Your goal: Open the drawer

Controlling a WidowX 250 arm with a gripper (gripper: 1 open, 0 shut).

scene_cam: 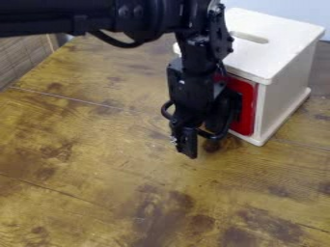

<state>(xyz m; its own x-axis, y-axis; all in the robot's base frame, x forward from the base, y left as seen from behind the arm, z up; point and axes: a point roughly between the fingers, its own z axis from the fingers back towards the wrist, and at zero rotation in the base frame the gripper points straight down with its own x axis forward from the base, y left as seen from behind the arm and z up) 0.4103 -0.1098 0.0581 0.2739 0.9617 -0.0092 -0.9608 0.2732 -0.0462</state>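
While my black gripper [191,141] points straight down with its jaws closed together, I see nothing held. Behind it, the red-fronted drawer [242,104] with black loop handle sits in the cream wooden box [273,48] on the worn wooden table [91,174]

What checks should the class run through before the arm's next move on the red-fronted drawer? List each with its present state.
1. Drawer shut in the cream box: ok, the red front sits flush, so nothing is opened yet.
2. Pincer open: not yet, the fingers stand together and point down at the table.
3. Pincer level with the black loop handle: ok, it hangs right in front of the drawer at handle height.
4. A finger inside the loop: cannot tell, the arm hides most of the handle.
5. Room to pull the drawer out: ok, the bare wood in front shows nothing in the way.
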